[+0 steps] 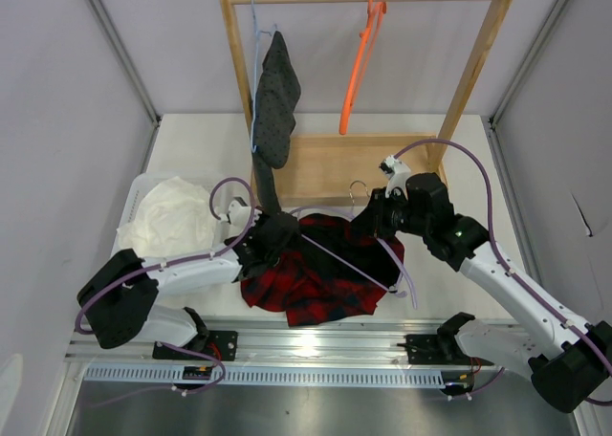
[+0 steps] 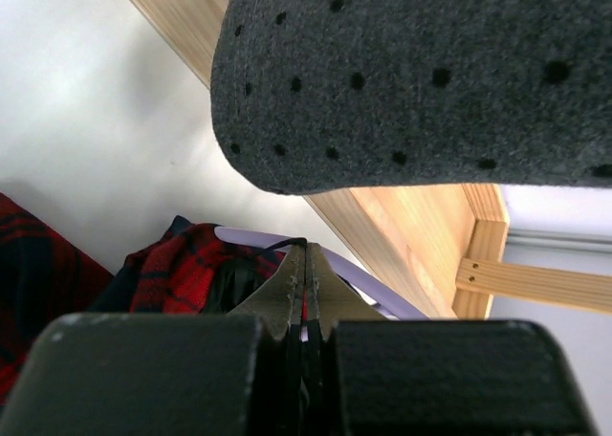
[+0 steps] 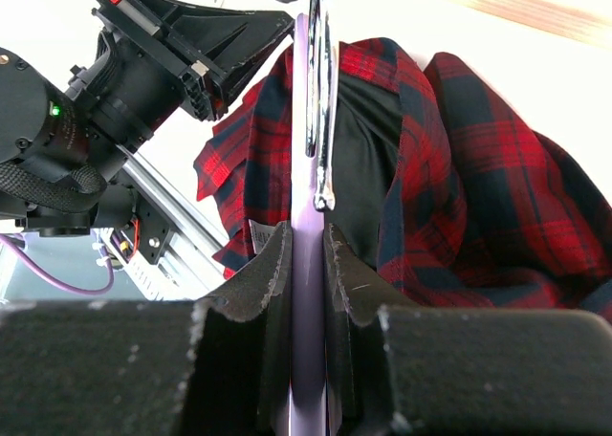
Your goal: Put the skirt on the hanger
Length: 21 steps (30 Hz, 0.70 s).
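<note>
The red-and-black plaid skirt point(image 1: 316, 273) lies crumpled on the table between the two arms. The lilac hanger point(image 1: 349, 262) lies across it, with its metal hook point(image 1: 359, 189) pointing toward the rack. My left gripper point(image 1: 273, 235) is at the skirt's left edge. In the left wrist view it point(image 2: 306, 256) is shut on a thin black strap loop of the skirt point(image 2: 182, 264), with the hanger's bar point(image 2: 382, 291) just behind the fingertips. My right gripper point(image 1: 378, 218) is shut on the hanger's neck point(image 3: 308, 168) just below the hook point(image 3: 320, 120), above the skirt point(image 3: 469, 178).
A wooden rack point(image 1: 478, 63) stands at the back with an orange hanger point(image 1: 361, 63) and a dark grey dotted garment point(image 1: 275, 97) on a light blue hanger point(image 1: 256, 34). The garment hangs right above my left wrist point(image 2: 430, 73). A white cloth point(image 1: 172, 218) sits in a basket at left.
</note>
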Each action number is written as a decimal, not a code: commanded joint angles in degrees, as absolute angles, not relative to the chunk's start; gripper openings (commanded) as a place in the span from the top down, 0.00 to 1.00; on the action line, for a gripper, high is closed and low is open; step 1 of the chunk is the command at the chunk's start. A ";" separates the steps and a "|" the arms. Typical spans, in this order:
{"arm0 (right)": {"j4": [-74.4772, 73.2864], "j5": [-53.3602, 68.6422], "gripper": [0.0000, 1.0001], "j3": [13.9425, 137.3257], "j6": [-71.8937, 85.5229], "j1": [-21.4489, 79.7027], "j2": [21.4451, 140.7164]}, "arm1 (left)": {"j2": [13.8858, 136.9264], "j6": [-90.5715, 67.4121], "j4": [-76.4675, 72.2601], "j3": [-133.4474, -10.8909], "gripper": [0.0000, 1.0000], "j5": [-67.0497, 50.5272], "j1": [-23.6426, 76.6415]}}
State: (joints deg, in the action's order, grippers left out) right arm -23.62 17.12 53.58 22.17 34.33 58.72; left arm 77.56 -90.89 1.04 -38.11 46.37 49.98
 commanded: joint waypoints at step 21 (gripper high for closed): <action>-17.75 14.68 1.00 53.17 24.96 33.22 57.13 | 71.46 -88.33 -0.70 -34.72 1.00 47.28 50.36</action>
